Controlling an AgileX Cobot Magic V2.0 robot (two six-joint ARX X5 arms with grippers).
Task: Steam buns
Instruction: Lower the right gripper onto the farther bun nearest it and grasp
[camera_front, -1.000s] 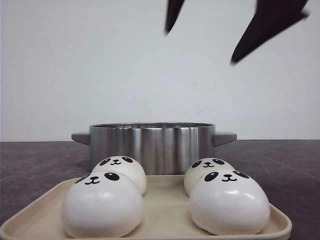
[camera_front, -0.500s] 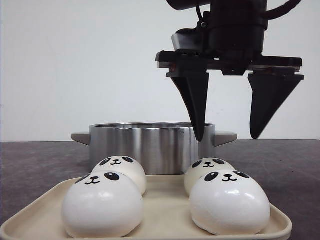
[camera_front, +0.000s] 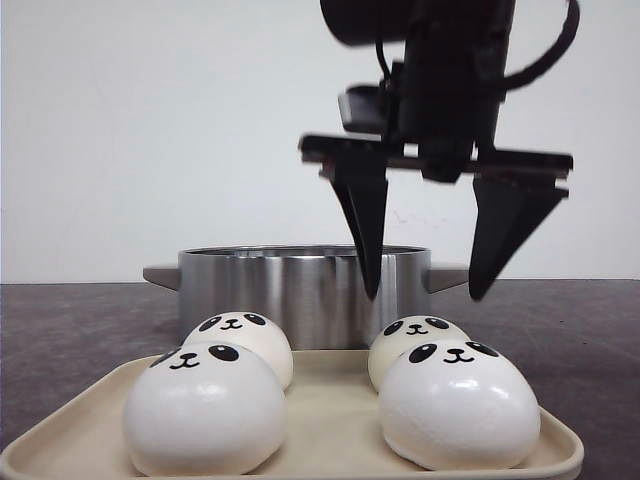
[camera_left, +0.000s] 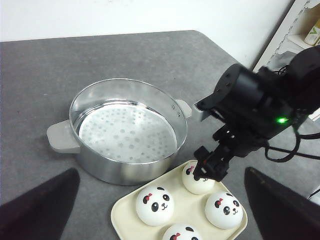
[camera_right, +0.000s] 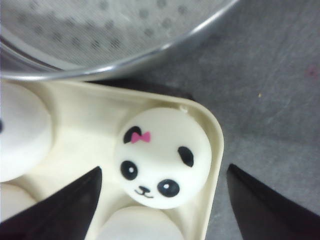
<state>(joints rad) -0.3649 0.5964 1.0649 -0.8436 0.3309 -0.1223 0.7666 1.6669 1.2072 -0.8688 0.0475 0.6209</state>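
The right gripper (camera_front: 424, 295) hangs in the upper right of the front view with its two dark fingers (camera_front: 366, 235) spread wide and pointing down, nothing between them. Its tips sit above the back right bun (camera_front: 414, 338), not touching it. In the right wrist view that same bun (camera_right: 162, 158) fills the centre of the frame, between the two finger tips at the lower corners, showing a pink bow by one ear.

The left gripper (camera_left: 160, 200) shows only as two dark finger tips at the lower corners of its own wrist view, wide apart and holding nothing, well clear of the tray.

All four buns rest on the cream tray (camera_front: 330, 420), which fills the bottom of the front view: the front left bun (camera_front: 204, 410), the front right bun (camera_front: 458, 405), the back left bun (camera_front: 240, 340) and the back right one behind them. Whether neighbouring buns touch is hard to tell from this low angle.

Behind the tray, at mid frame, stands the steel steamer pot (camera_front: 300, 290) with grey side handles. The left wrist view shows a perforated white liner (camera_left: 125, 132) inside it. Everything sits on a dark grey table (camera_front: 70, 330).
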